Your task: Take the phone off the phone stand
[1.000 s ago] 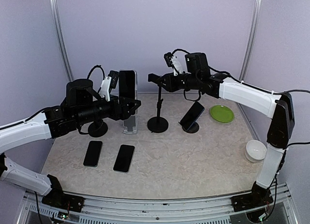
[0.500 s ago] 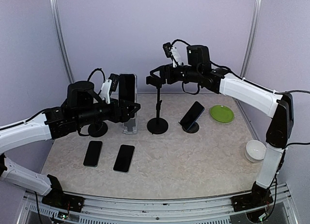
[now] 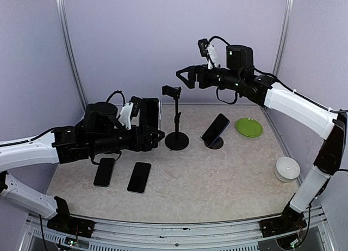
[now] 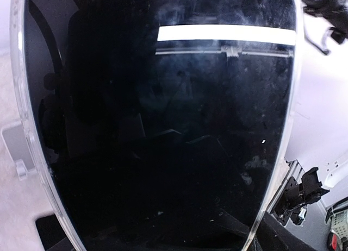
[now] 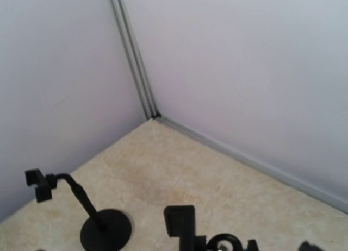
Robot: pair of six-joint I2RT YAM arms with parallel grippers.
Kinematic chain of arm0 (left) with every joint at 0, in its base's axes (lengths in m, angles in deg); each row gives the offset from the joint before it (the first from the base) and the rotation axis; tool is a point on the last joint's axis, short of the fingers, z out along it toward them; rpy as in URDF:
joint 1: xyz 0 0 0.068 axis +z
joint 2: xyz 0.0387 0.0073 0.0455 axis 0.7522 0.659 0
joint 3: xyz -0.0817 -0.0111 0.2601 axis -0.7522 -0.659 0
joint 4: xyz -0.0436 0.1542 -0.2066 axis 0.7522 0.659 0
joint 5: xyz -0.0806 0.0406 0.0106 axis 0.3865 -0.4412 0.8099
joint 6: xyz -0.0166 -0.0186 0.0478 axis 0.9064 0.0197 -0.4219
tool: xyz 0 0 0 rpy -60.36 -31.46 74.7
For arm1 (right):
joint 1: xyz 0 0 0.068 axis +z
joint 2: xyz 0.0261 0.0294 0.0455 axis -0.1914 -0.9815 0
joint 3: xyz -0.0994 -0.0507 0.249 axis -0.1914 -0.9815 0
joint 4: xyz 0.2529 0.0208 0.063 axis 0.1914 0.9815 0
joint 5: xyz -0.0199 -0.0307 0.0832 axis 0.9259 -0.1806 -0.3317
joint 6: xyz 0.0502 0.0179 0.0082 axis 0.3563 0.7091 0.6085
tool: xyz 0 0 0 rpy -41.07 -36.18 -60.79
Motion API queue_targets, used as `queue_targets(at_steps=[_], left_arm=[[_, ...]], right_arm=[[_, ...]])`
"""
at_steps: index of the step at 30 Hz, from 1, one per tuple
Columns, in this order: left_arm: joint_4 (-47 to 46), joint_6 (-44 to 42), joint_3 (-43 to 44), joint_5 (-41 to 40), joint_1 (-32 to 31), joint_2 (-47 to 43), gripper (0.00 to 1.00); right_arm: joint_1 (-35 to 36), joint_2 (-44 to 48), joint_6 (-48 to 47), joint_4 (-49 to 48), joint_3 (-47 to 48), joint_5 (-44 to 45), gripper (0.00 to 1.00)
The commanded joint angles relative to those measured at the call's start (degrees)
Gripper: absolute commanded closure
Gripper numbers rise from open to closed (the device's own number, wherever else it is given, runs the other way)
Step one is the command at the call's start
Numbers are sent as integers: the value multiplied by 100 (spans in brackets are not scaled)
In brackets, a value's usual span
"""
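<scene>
The left tool (image 3: 152, 136) grips the phone (image 3: 150, 113) near its lower edge, jaws closed on its sides, and holds it upright above the table (image 3: 217, 180), just left of the black clamp stand (image 3: 176, 139). In the left wrist view the dark screen fills almost everything. A pale piece at the left edge looks like the phone stand (image 4: 13, 150), low beside the phone's rim; whether they touch I cannot tell. The right tool (image 3: 184, 77) hangs in the air, jaws wide and holding nothing, just right of the clamp stand's head. Two spare phones (image 3: 139, 176) lie flat near the left arm.
</scene>
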State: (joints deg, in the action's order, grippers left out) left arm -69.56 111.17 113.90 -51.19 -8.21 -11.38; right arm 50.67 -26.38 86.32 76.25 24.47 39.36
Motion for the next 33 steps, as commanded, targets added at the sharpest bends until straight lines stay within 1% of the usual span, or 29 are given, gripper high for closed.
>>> queue_targets(at_steps=[1,4,6,9,13,16,19,24,28,33], left_arm=[[265,850,-35,-491,-202,128,75],[609,1179,-36,-621,-275,234,76],[815,1256,-8,-568,-298,348,75],[1098,1319,78,-439,-340,608,71],[1440,1665,267,-542,-405,1091,72],[1510,2009,474,-603,-495,1449,74],[1553,2307,702,-612,-589,1874,75],[1731,2502,1330,-569,-830,2831,77],[2171,2690,2008,-692,-985,3654,77],[2266,2908,2343,-915,-1015,4149,76]], right_arm=[[26,689,171,-32,-518,420,0],[26,1054,320,83,-941,743,0],[26,1306,449,147,-1246,931,0],[27,1678,695,160,-1719,1144,0],[29,2069,1035,142,-2260,1303,0],[26,2274,1189,173,-2566,1355,0],[26,2440,1322,210,-2792,1400,0],[26,2678,1534,163,-3108,1546,0],[27,2716,1556,215,-3183,1539,0],[29,2803,1618,245,-3274,1538,0]])
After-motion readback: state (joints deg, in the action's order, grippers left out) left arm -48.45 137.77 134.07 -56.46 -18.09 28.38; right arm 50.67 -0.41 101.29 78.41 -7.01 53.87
